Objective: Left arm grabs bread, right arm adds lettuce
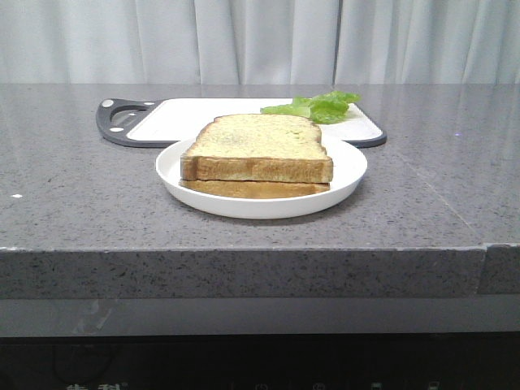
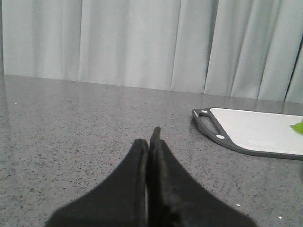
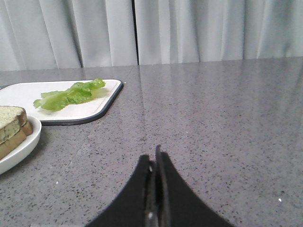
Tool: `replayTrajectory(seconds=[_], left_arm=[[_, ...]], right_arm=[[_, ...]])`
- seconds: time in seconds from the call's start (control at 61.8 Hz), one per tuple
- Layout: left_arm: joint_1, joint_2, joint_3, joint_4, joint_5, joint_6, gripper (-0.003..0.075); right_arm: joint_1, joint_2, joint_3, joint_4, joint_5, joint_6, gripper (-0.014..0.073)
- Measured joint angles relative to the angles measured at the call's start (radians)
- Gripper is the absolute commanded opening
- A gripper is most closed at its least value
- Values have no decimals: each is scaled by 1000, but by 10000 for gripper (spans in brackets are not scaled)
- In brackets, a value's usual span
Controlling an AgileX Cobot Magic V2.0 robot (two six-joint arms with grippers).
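Note:
Two toasted slices lie stacked on a white plate (image 1: 345, 175) at the table's middle. The top one is the bread (image 1: 258, 138), with a pale cream-yellow speckled face and brown crust. The lower slice (image 1: 252, 188) shows only its edge. The green ruffled lettuce (image 1: 317, 106) lies on the white cutting board (image 1: 195, 118) behind the plate. Neither arm shows in the front view. My left gripper (image 2: 148, 136) is shut and empty over bare table, left of the board (image 2: 255, 130). My right gripper (image 3: 151, 152) is shut and empty, right of the plate (image 3: 23, 144), bread (image 3: 10, 120) and lettuce (image 3: 68, 96).
The cutting board has a dark grey rim and a handle (image 1: 122, 118) at its left end. Grey curtains hang behind the speckled grey table (image 1: 422, 187). The table's front edge runs across the front view below the plate.

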Motion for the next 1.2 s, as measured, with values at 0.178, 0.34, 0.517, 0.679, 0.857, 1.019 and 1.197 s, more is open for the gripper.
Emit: replayTrajectory(seconds=[0.178,0.34,0.517,0.679,0.857,1.019,1.197], left_arm=[[0,0,0,0,0,0,-20],[0,0,0,0,0,0,-20],[0,0,0,0,-11,0,-20],[0,0,0,0,-38,0,-20],[0,0,-29,0,-19,0,-20],[0,0,-185,0,94,0,-20],[0,66,-387,0,227,0,-20]], right_arm=[[0,0,0,0,0,0,-118],[0,0,0,0,0,0,-118],[0,0,0,0,0,0,-118],[0,0,0,0,-7,0,-118],[0,0,-14,21,8,0,-118],[0,0,-129,25,65,0,-118],[0,17,-322,25,180,0,-118]])
